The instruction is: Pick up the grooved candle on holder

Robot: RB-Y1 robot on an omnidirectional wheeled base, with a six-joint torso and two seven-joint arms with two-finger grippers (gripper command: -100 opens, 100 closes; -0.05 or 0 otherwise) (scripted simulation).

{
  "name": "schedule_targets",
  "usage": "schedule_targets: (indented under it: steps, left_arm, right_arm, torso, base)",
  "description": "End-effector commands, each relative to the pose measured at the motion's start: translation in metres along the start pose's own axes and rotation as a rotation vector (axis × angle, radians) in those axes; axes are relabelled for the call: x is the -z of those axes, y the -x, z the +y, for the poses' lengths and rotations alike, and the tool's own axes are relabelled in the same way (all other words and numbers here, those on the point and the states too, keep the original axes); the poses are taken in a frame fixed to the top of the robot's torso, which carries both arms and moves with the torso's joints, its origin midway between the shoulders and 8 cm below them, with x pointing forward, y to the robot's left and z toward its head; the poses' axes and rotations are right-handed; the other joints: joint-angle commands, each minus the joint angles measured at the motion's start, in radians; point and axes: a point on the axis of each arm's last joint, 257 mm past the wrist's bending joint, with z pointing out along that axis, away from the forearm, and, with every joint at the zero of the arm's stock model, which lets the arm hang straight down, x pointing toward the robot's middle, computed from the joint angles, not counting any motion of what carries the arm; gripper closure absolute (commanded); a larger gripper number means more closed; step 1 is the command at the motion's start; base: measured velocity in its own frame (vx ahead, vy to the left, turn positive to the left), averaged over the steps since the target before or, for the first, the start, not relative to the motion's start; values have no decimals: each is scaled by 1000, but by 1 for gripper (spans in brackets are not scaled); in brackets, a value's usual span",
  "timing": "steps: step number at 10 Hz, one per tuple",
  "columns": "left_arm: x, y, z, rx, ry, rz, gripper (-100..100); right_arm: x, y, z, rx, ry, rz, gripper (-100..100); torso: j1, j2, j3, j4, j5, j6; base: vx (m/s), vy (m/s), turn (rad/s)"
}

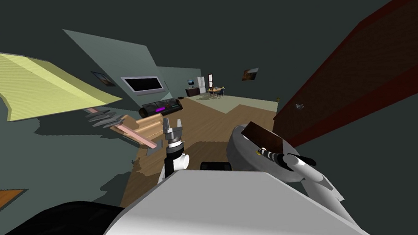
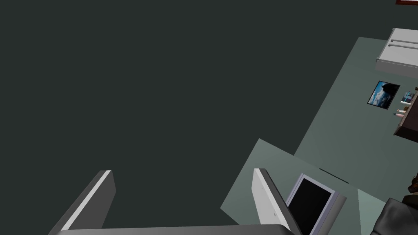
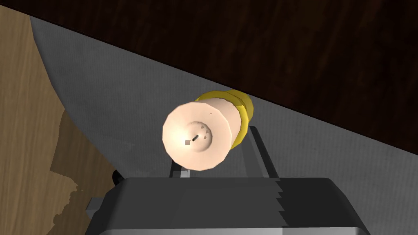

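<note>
Facing down on the grey round table (image 3: 122, 102), with the left gripper (image 2: 181, 171) spread and well away from it, the right gripper (image 3: 216, 140) pinched the sides of the pale peach, faceted candle (image 3: 198, 136). The candle's long axis ran along the blades, wick end nearest, with the yellow ringed holder (image 3: 244, 110) toward the table.

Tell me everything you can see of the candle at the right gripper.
The candle is a pale peach cylinder, seen top-on, with a short dark wick in a shallow dip. A yellow ringed holder sits at its far end. The right gripper holds it, fingers pressing both sides. Behind lies a grey surface; whether the candle touches it, I cannot tell.
</note>
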Motion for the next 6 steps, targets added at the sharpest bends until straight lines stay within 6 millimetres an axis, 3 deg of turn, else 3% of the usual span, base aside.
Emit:
schedule_targets:
  steps: [1,2,3,4,5,6]
  left_arm:
    - [0,0,0,0,0,0,0]
    - [0,0,0,0,0,0,0]
    - [0,0,0,0,0,0,0]
    - [0,0,0,0,0,0,0]
    - [0,0,0,0,0,0,0]
    - [0,0,0,0,0,0,0]
  right_arm:
    - [0,0,0,0,0,0,100]
    - [0,0,0,0,0,0,100]
    - [0,0,0,0,0,0,0]
    - [9,-6,1,-4,0,-3,100]
    - [5,-3,0,1,0,1,100]
    - [6,-3,0,-1,0,0,0]
  torso:
    - [0,0,0,0,0,0]
    - [0,0,0,0,0,0]
    - [0,0,0,0,0,0]
    - [0,0,0,0,0,0]
    - [1,2,1,0,1,0]
    - [0,2,1,0,0,0]
  base:
    - [0,0,0]
    - [0,0,0]
    - [0,0,0]
    - [-34,14,17]
    - [-21,6,0]
    - [0,0,0]
